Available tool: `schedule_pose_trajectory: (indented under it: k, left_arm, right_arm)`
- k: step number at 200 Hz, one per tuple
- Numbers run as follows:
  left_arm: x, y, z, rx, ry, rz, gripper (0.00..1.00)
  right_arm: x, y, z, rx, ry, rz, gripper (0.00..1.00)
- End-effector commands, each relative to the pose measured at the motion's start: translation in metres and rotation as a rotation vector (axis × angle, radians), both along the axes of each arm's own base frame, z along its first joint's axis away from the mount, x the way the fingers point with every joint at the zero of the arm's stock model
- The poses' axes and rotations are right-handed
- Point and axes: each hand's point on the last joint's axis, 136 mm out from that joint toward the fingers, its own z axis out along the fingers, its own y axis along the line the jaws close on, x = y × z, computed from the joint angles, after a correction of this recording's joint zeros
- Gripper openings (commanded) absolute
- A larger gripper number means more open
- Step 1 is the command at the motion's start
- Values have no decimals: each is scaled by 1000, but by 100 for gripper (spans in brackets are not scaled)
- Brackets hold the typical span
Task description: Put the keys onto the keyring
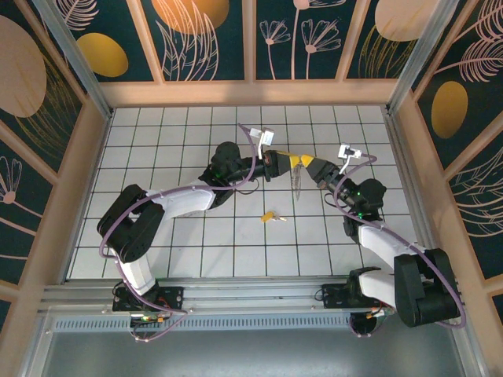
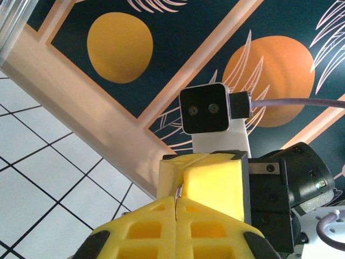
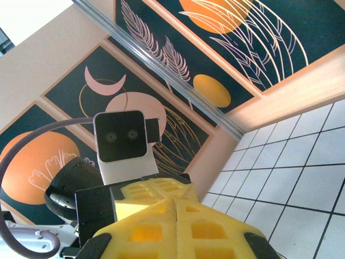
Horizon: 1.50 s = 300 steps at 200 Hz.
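Above the middle of the tiled floor my two grippers meet tip to tip. My left gripper [image 1: 295, 161] is shut on the keyring [image 2: 177, 193], a thin metal wire that shows in the seam of its yellow fingers [image 2: 145, 226]. The wire runs on into the seam of my right gripper [image 1: 313, 166], which is also shut. A few silvery keys [image 1: 299, 183] hang below the meeting point. A single key with a yellow head [image 1: 270, 216] lies on the floor nearer the bases, apart from both grippers. In the right wrist view the shut right gripper [image 3: 176, 210] hides the ring.
White tiled floor [image 1: 196, 149] is walled by beige boards and patterned dark panels [image 1: 314, 39]. A metal rail [image 1: 251, 294] runs along the near edge by the arm bases. Purple cables [image 1: 157, 200] loop along both arms.
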Motion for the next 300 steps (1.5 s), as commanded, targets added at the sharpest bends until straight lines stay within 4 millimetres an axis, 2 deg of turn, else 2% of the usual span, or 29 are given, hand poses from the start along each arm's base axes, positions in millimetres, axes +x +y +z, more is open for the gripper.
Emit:
schedule_pose_trajectory:
  k: [1,11,25,37,57,80,89,92,100,232,300]
  left_arm:
    - [-1,2,34,-77,-62,7,0]
    - [1,4,35,-89,-50,28,3]
    - [5,9,36,-120,-21,60,26]
    - [6,12,37,-155,7,74,38]
    - [9,18,36,-207,52,100,46]
    - [13,25,32,-258,98,131,47]
    - [14,27,37,-285,100,138,47]
    - [13,29,28,-275,117,143,47]
    - [13,30,25,-279,126,146,47]
    - [12,21,12,-289,163,109,37]
    - [10,17,12,-289,159,96,32]
  right_arm:
    - [-11,6,7,8,-55,35,0]
    - [-10,5,10,19,-56,23,0]
    - [-8,2,12,41,-49,-5,0]
    - [-5,1,13,63,-39,-25,0]
    - [-3,0,16,97,-31,-49,0]
    - [1,-1,19,128,-25,-76,0]
    - [2,-2,20,137,-23,-88,0]
    - [2,-2,20,140,-22,-91,0]
    - [3,-3,20,149,-16,-101,0]
    - [11,10,26,191,-4,-83,0]
    - [13,13,24,188,-2,-77,0]
